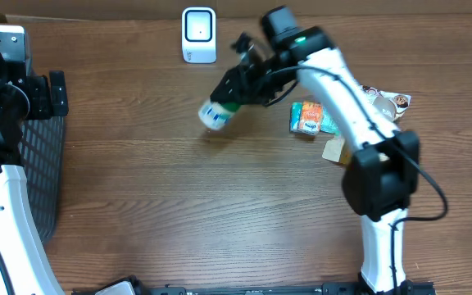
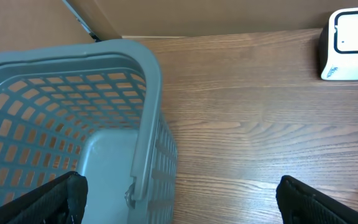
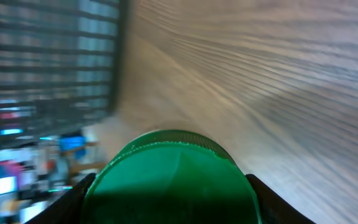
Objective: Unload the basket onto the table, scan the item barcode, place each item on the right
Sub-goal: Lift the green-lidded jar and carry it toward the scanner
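Observation:
The item is a white bottle (image 1: 217,114) with a green cap. It hangs tilted above the table, below and a little right of the white barcode scanner (image 1: 198,34), with my right gripper (image 1: 240,88) shut on its cap end. In the right wrist view the green cap (image 3: 173,180) fills the space between the two black fingers (image 3: 73,202), and the background is blurred. My left gripper (image 2: 179,190) stands wide open over the rim of the grey basket (image 2: 55,93) and holds nothing. The scanner (image 2: 351,43) shows at that view's top right.
The grey basket (image 1: 43,172) sits at the table's left edge under my left arm. Right of the bottle lie an orange and green packet (image 1: 310,119), a tan tag (image 1: 333,150) and another small packet (image 1: 388,100), close to the right arm.

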